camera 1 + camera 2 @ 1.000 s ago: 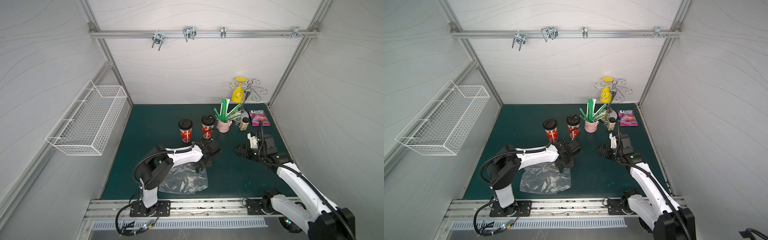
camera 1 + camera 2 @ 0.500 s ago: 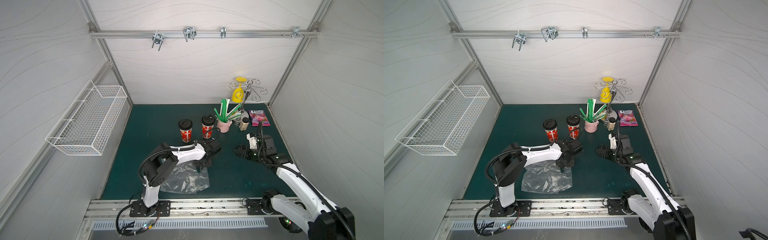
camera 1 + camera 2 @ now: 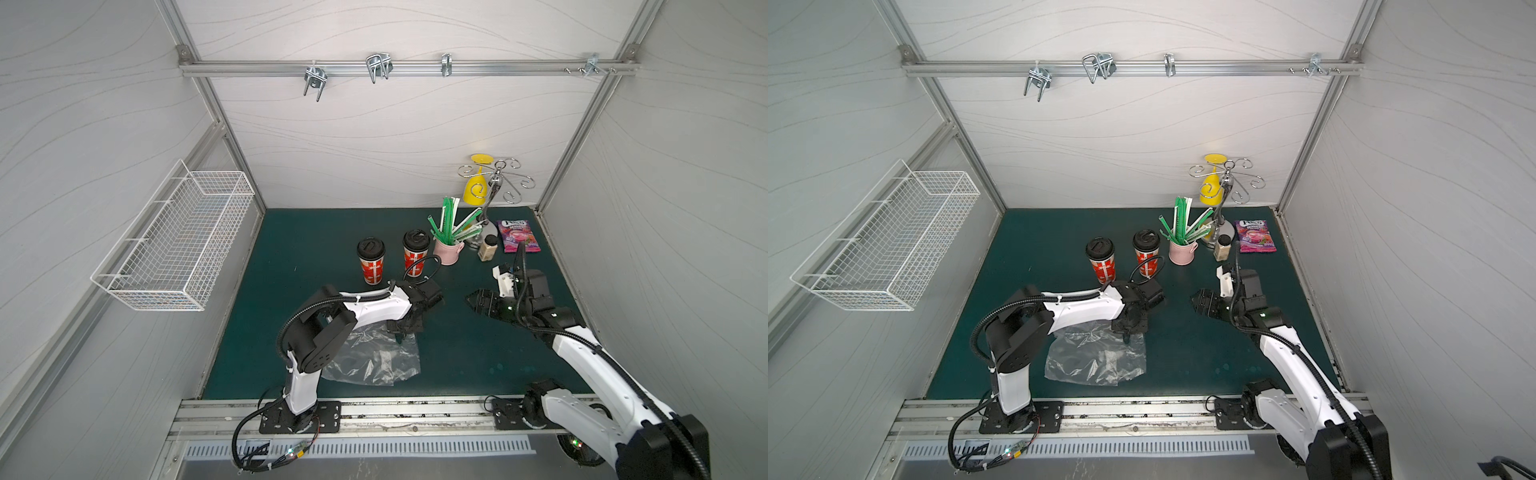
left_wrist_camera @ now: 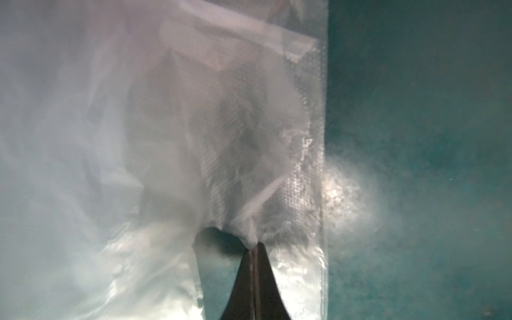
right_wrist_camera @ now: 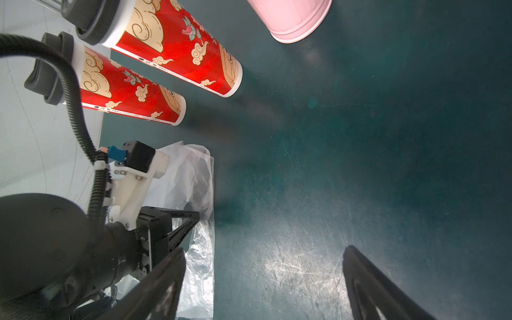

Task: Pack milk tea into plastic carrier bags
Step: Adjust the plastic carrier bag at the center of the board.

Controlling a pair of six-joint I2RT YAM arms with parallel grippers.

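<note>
Low in the middle of both top views, the clear plastic bag (image 3: pixel 374 359) lies crumpled on the green mat (image 3: pixel 478 365), and the left gripper (image 4: pixel 253 246) is pinched tight on its film near the upper right corner. The right gripper (image 5: pixel 263 249) hangs right of centre, jaws wide apart and holding nothing. The left milk tea cup (image 3: pixel 371 262) and the right milk tea cup (image 3: pixel 415 255) stand upright above the bag — outside it.

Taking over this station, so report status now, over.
Left gripper shut on bag edge. Right gripper open, empty. Both cups upright, unpacked. No obstruction seen.
</note>
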